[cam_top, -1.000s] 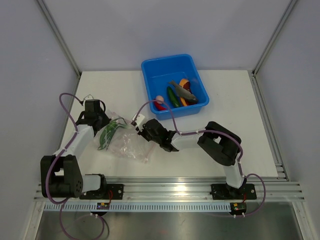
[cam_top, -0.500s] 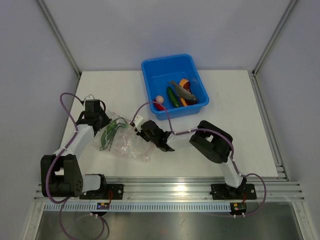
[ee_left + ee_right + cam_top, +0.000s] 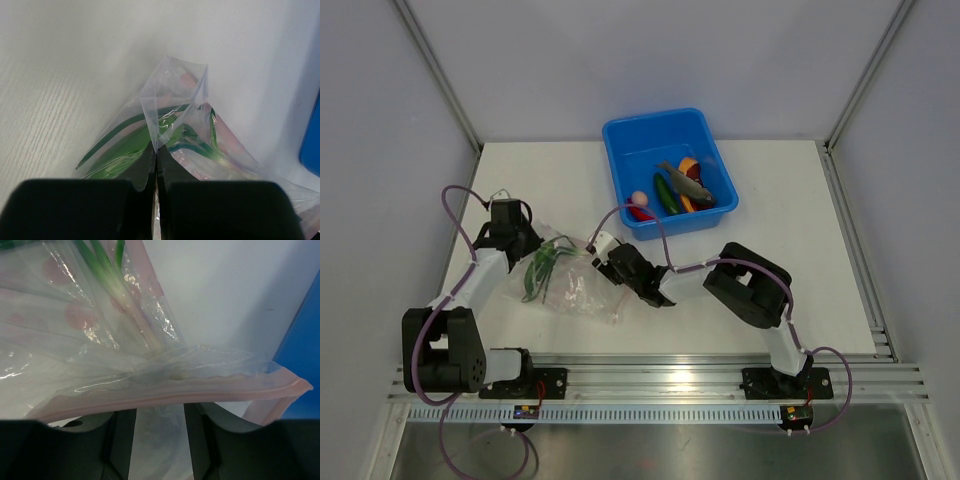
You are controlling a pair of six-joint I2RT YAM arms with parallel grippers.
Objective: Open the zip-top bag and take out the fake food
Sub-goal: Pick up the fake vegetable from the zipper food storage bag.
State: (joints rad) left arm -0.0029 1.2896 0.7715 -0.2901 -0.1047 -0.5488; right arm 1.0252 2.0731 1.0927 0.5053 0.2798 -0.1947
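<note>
**Top external.** A white, matt bench (image 3: 790,250) carries a rectangular blue tub (image 3: 626,140) of smooth plastic at its far middle. Most of the fake food (image 3: 672,188) lies in the tub: a grey fish, a glossy green chilli, an orange slice, a red chilli and a pale, rounded egg. Left of the tub, near the bench's middle, lies the zip-top bag (image 3: 578,292), a clear, crumpled pouch stretched between the two arms. A long green onion (image 3: 538,272) shows through its left part. The left claw (image 3: 533,245) meets the bag's left end. The right claw (image 3: 598,252) reaches its right end, just below the tub's near corner.

**Left wrist.** The left claw (image 3: 156,156) is fully closed, its two black fingers pinching a fold of the bag's thin film. The zip-top bag (image 3: 175,95) rises from the pinch into a peaked, creased tent of see-through plastic. Flat green onion (image 3: 127,147) leaves curve inside it, over pinkish patches. The bench (image 3: 60,75) beneath has a fine lined grain. A rounded edge of the blue tub (image 3: 312,135) shows at the right.

**Right wrist.** The jaws of the right claw (image 3: 159,422) stand apart. Only loose, thin film hangs in the gap, and nothing is clamped. Above the dark fingers (image 3: 120,435), the bag's pinkish zip strip (image 3: 165,392) runs across as a wavy ribbed band. Behind it the zip-top bag (image 3: 60,355) is glossy and wrinkled, with the onion's pale stalk and green top inside.
</note>
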